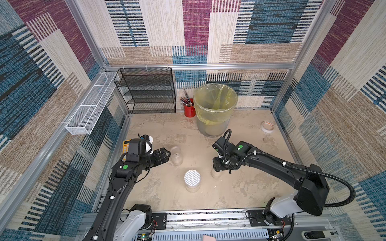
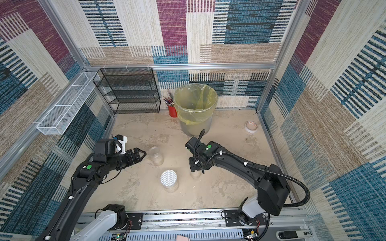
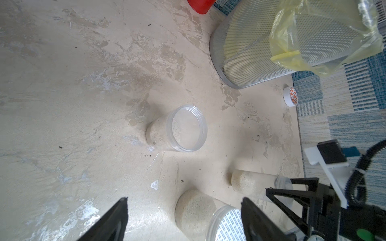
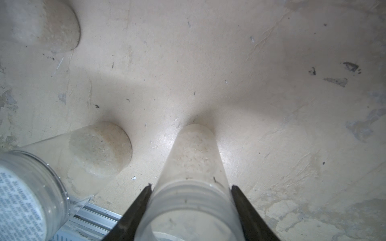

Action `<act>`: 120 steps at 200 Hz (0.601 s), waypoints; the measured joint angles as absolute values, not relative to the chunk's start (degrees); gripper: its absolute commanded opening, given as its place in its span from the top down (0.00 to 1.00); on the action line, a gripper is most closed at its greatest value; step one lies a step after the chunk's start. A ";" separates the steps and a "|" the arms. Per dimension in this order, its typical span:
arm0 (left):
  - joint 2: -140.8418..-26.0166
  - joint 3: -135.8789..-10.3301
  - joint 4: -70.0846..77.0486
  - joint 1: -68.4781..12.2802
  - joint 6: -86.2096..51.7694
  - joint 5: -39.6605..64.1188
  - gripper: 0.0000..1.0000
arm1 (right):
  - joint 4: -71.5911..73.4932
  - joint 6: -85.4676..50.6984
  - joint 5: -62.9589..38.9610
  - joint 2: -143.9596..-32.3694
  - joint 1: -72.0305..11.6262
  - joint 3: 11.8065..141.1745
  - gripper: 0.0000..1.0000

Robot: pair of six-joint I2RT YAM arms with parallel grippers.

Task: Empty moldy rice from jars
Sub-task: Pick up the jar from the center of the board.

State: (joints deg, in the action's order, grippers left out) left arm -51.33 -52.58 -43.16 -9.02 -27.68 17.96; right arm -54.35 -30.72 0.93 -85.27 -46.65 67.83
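Narrow jar [image 1: 215,175] largely under right end effector [image 1: 217,168]

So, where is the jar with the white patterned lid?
In both top views the white-lidded jar stands front centre on the table, before the open jar, left of the slim jar.

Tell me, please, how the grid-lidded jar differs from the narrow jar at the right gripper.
The grid-lidded jar is wider; the narrow jar is slimmer. The grid-lidded jar's top is white and patterned; the narrow jar's is clear. The grid-lidded jar stands free; the right gripper clasps the narrow jar. Both stand upright, holding pale rice.
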 measured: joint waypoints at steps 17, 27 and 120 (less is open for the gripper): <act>-52.29 -53.23 -42.39 -10.96 -26.70 18.39 0.13 | -55.09 -30.70 1.45 -85.34 -46.19 68.99 0.65; -53.36 -54.11 -41.82 -12.36 -26.39 18.39 0.13 | -55.53 -30.37 1.72 -85.34 -45.76 69.78 0.65; -55.99 -56.38 -31.68 -30.72 -20.73 11.84 0.06 | -61.25 -21.65 1.48 -89.06 -37.85 88.33 0.65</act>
